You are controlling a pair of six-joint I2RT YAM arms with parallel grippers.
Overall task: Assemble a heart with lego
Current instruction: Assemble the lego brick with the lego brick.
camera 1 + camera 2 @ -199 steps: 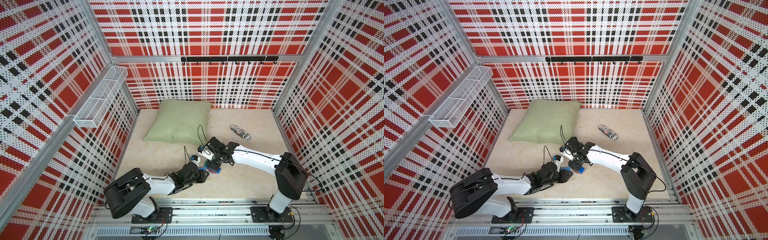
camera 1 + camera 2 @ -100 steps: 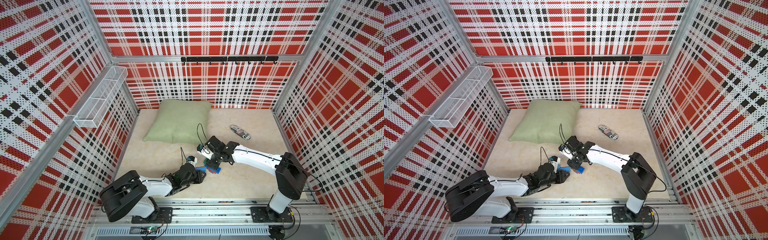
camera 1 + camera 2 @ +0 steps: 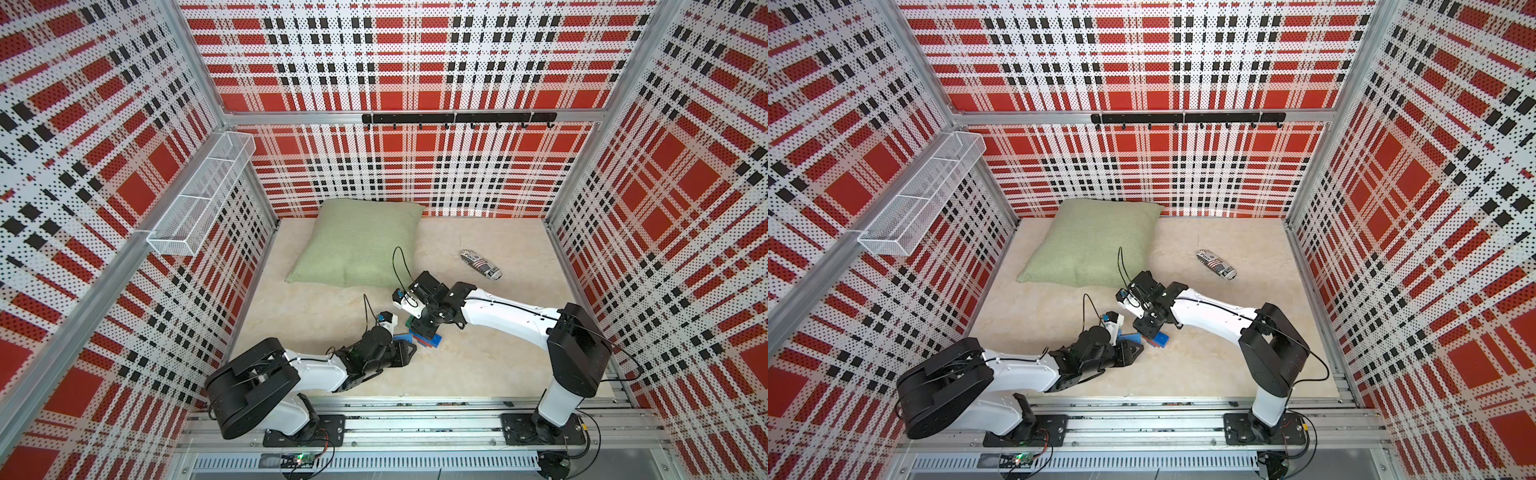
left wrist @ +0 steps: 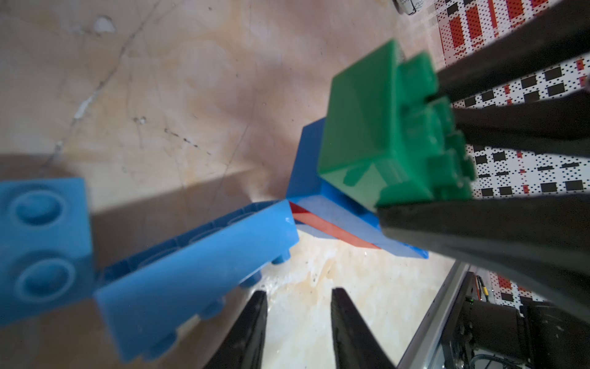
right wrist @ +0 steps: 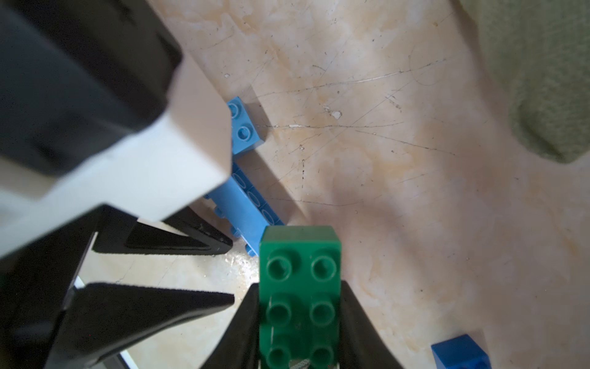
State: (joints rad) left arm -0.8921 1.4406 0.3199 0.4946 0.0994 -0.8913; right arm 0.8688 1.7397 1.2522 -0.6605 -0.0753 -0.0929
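Lego [image 3: 1160, 340] is showing at the lower middle of both top views, over the table [image 3: 478, 357] and below the pillow [image 3: 357, 245] in frame. The right gripper [image 5: 298, 286] is clamping the green brick [image 5: 300, 255] by its long sides, jaws closed on it. That brick is sitting on top of the heart [image 3: 428, 340], a partial stack of blue and red bricks at centre right of the left wrist view. The left gripper [image 4: 299, 291] is hovering just beside the stack, jaws standing a little apart and gripping nothing. A long light-blue brick [image 4: 191, 271] is lying tilted beside its fingertips, next to a small light-blue brick [image 4: 41, 239] at the left edge.
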